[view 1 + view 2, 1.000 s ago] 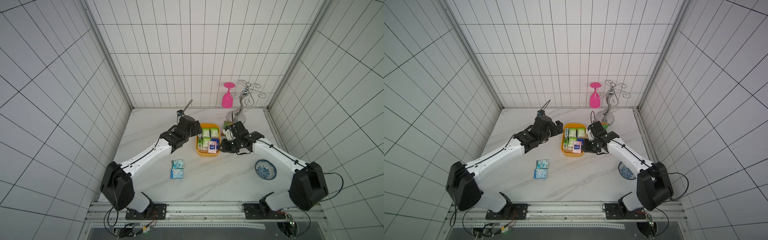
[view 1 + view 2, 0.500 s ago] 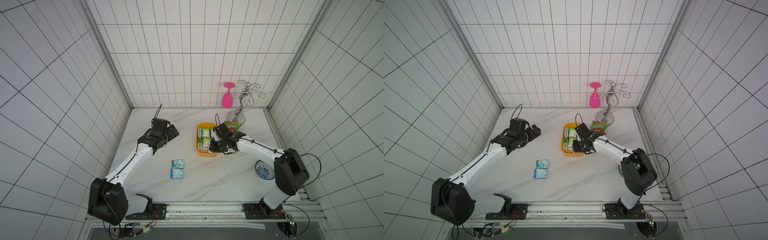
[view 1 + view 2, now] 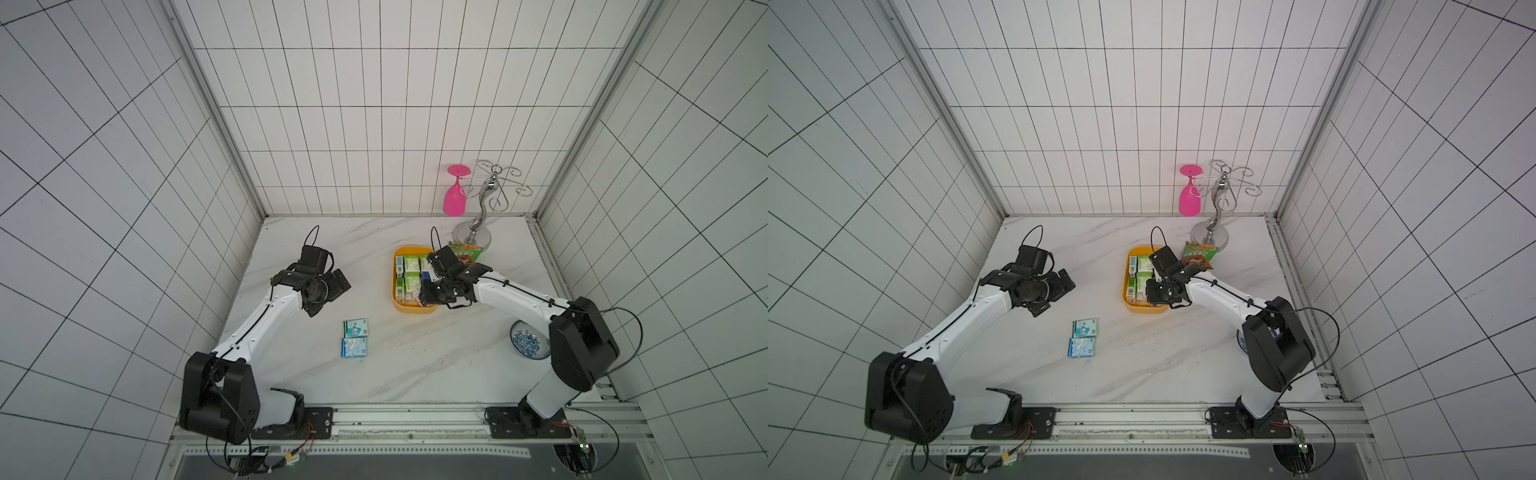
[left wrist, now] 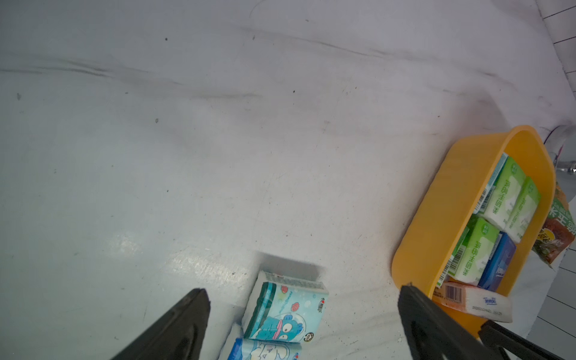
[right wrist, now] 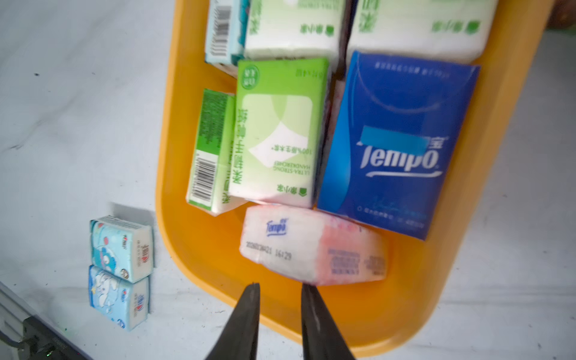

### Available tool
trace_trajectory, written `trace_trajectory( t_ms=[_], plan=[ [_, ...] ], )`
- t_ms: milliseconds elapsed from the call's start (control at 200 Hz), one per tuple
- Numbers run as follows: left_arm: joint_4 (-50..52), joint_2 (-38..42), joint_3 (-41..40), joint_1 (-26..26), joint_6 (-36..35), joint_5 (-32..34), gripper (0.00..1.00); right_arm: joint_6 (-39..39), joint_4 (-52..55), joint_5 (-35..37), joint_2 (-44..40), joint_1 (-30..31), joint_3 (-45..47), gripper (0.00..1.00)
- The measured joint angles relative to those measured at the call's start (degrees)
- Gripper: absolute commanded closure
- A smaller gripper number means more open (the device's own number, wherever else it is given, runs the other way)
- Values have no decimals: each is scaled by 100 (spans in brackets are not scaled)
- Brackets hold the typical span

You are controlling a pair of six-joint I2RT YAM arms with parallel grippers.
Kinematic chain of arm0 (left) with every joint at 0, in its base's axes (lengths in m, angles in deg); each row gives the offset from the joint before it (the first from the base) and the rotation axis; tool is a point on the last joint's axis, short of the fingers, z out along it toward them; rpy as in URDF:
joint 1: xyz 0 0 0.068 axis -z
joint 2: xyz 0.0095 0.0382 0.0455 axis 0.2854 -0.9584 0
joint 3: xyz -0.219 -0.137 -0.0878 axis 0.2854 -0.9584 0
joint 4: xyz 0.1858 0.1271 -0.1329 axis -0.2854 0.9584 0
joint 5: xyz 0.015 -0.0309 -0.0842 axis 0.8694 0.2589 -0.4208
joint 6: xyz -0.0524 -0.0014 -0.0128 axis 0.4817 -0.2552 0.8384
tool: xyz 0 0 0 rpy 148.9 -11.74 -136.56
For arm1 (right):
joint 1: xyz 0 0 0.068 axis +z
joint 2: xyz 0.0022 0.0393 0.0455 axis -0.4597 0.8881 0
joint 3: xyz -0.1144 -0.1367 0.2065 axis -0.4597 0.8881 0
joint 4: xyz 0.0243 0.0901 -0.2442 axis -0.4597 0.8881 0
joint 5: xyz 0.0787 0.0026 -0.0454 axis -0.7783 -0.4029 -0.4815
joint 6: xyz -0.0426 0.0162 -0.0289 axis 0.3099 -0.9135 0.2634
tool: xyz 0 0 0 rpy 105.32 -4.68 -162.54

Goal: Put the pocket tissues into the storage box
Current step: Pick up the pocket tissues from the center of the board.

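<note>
pocket tissues (image 5: 313, 246) in storage box (image 5: 389, 318); right fingers (image 5: 307, 314) narrowly apart, empty.

L gripper (image 4: 304, 299) jaws wide apart, empty | R gripper (image 5: 279, 290) narrow gap, empty, arm extended

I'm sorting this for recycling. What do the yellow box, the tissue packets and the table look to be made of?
Box: likely plastic, smooth and slightly glossy, moulded rounded corners.
Packets: thin plastic film, judging by the soft, rounded edges and printed glossy wrap on the blue one; two teal packets on the table look alike.
Table: marble-look grey-veined surface, with a dull sheen; real stone or laminate is unclear.
</note>
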Motion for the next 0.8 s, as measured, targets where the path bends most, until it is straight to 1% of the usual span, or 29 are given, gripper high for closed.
trace_trajectory(
  t_ms=[105,185,435,560,690,800],
  plan=[
    [116,4,-201,0,138,-195,2,-44,11,11,-435,13,-20,69],
    [192,15,-404,0,264,-380,2,-57,48,33,-597,24,-111,69],
    [201,170,-1082,9,940,-988,2,-57,192,122,-623,24,-258,68],
    [111,199,-1263,55,1287,-1180,2,-57,256,122,-623,24,-258,68],
    [-192,199,-1322,203,1727,-1294,2,-57,297,142,-623,24,-258,68],
    [-533,127,-1305,490,2157,-1318,3,-55,345,175,-623,24,-258,68]
  ],
)
